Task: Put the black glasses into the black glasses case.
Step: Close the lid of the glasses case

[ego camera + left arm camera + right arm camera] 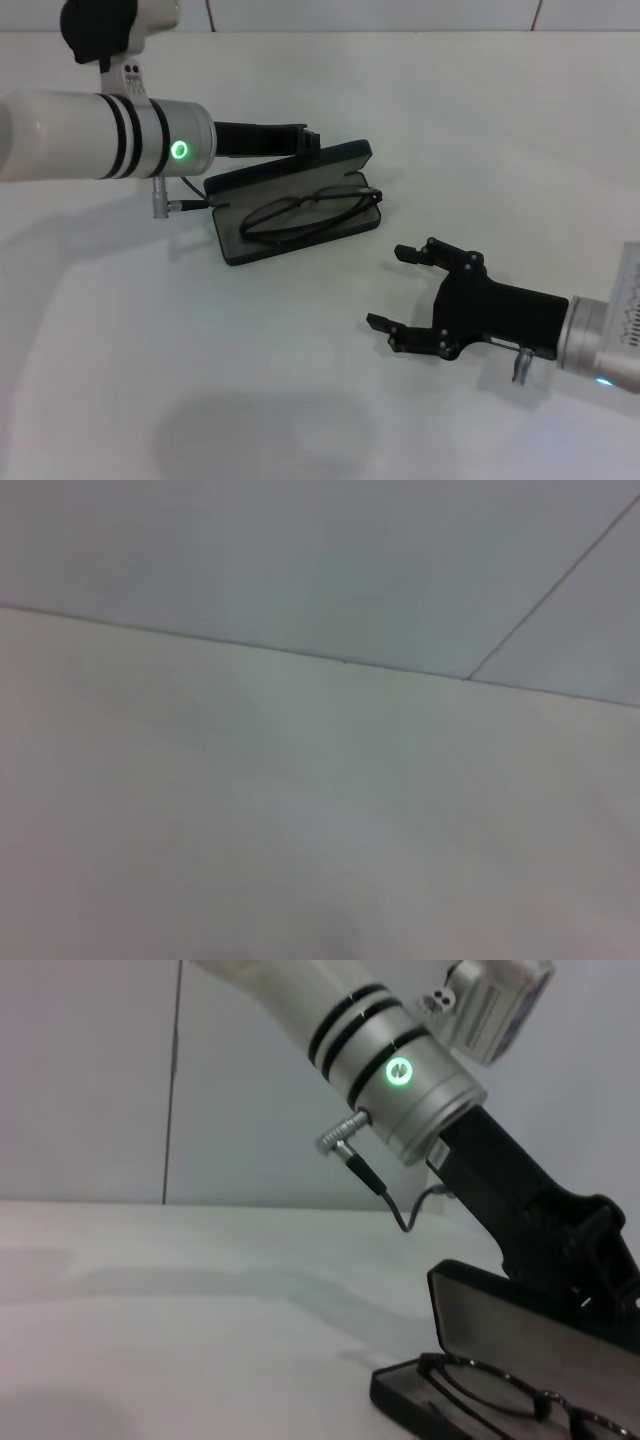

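Observation:
The black glasses case [285,168] lies open at the table's middle, its lid raised toward the back. Inside its grey-lined tray rest the black glasses [310,212], folded flat, one end reaching over the tray's right rim. My left gripper [311,140] is just behind the lid's top edge. My right gripper [388,287] hovers open and empty near the table, to the right of and nearer than the case. The right wrist view shows the case [520,1335], the glasses [500,1392] in it and the left gripper [596,1250] against the lid's upper edge.
The white table [200,380] spreads around the case. A grey cable and plug [180,205] hang under the left wrist beside the case's left end. The left wrist view holds only the table's far edge [300,652] and wall.

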You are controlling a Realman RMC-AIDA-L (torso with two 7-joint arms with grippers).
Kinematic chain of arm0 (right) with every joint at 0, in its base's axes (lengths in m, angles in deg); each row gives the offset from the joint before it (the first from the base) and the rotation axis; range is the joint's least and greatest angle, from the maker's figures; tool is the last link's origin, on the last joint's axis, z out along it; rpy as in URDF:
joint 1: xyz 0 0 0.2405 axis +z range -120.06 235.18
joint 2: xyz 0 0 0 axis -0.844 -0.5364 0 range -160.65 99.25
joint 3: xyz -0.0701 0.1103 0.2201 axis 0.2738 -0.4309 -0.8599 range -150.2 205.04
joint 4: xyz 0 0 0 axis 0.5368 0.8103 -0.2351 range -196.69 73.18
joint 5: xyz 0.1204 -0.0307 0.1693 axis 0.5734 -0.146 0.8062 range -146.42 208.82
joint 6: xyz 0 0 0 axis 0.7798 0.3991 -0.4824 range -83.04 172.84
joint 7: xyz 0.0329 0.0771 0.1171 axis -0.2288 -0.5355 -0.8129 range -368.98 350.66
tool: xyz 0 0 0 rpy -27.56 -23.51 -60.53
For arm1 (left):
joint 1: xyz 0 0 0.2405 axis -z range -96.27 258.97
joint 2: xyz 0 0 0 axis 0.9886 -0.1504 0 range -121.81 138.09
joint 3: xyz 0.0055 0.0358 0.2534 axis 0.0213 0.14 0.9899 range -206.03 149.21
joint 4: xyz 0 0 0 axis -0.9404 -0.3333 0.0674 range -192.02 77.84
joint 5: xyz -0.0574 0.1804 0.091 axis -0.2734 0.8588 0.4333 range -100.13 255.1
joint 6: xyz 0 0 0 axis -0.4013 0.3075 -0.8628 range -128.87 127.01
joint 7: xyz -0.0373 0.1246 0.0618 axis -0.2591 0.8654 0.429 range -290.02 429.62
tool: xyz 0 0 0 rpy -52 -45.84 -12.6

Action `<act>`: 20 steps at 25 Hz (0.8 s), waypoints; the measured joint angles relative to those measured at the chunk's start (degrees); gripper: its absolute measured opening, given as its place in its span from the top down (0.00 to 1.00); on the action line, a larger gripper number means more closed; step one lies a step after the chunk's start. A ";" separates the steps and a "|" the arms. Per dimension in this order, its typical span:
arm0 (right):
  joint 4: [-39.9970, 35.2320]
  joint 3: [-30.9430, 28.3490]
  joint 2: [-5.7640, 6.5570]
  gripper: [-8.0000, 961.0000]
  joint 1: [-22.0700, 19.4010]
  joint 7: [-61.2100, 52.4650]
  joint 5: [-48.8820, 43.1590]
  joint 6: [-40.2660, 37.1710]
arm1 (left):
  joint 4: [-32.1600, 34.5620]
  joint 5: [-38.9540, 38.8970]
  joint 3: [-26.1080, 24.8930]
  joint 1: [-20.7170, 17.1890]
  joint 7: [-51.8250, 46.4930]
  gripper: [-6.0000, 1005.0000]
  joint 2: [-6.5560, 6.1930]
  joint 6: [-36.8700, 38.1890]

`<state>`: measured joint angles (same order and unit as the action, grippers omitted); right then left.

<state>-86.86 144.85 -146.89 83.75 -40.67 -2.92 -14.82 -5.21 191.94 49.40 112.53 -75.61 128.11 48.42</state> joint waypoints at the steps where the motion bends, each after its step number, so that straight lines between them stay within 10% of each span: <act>1: -0.10 0.55 0.00 0.12 0.34 -0.16 0.52 0.75 | -0.01 0.00 0.00 0.02 0.10 0.93 -0.01 0.00; 20: -0.29 1.69 0.00 0.12 1.24 -0.40 2.18 2.06 | -0.16 -0.27 1.90 -0.38 0.25 0.93 0.05 0.13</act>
<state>-87.16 146.54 -146.89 84.99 -41.07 -0.74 -12.76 -5.38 191.68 51.30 112.14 -75.36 128.16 48.55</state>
